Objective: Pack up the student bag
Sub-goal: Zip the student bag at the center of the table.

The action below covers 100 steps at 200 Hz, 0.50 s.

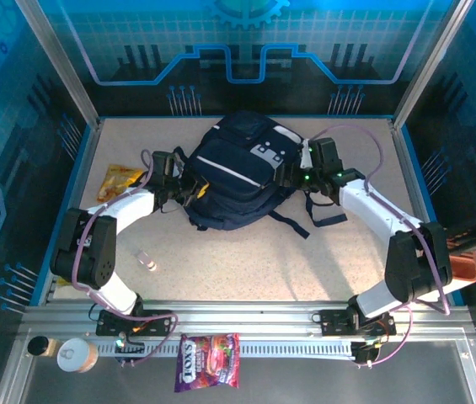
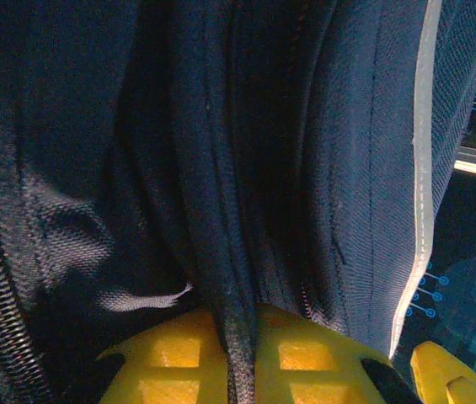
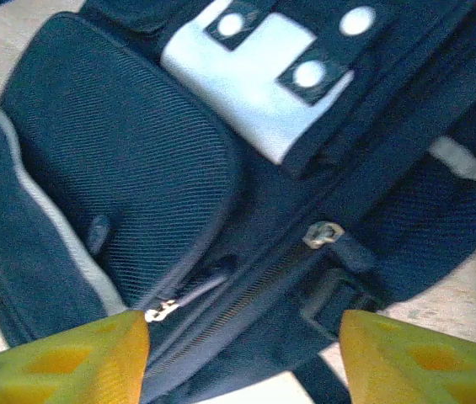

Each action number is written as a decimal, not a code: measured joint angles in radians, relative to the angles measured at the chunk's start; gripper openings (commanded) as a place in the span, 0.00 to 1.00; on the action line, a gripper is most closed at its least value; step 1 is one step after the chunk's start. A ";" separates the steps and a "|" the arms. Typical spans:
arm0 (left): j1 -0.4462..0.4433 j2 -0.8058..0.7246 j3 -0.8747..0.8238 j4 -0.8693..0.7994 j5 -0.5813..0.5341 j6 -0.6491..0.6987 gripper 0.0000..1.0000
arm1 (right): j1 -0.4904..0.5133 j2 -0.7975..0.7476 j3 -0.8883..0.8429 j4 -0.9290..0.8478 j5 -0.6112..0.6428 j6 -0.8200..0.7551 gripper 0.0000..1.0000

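Packing state | student bag (image 1: 238, 172) fabric is pinched by closed left pincer (image 2: 239, 358) | right pincer (image 3: 242, 353) is seen open above zips (image 3: 254, 286) | snack packet (image 1: 121, 178) on left counter (image 1: 246, 252) is judged unpacked

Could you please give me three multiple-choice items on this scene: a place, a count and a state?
1. Where is the yellow snack packet? A left of the student bag; B on it; C right of it.
2. White studs on the bag's patch, right wrist view? A one; B three; C five.
3. The right tool is: A open; B shut on a strap; C shut on a zipper.
Answers: 1A, it lies on the table at the bag's left; 2B, three dots show; 3A, its fingers stand apart.
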 measured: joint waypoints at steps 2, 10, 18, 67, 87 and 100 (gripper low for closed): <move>0.000 0.000 0.000 0.000 0.000 0.000 0.14 | 0.001 0.003 0.000 0.004 -0.005 0.006 0.66; -0.001 0.000 0.000 0.000 0.000 -0.002 0.15 | 0.005 0.018 -0.001 0.027 -0.033 0.017 0.68; -0.002 0.000 0.000 0.000 0.000 -0.005 0.16 | 0.010 0.035 0.000 0.051 -0.054 0.023 0.69; -0.004 0.000 -0.005 0.002 0.000 -0.005 0.19 | 0.038 0.181 0.088 0.096 -0.111 0.054 0.72; -0.005 0.000 -0.006 0.004 0.000 -0.005 0.21 | 0.042 0.224 0.119 0.103 -0.131 0.062 0.72; -0.006 0.000 -0.006 0.004 0.000 -0.005 0.23 | 0.045 0.240 0.126 0.105 -0.148 0.068 0.73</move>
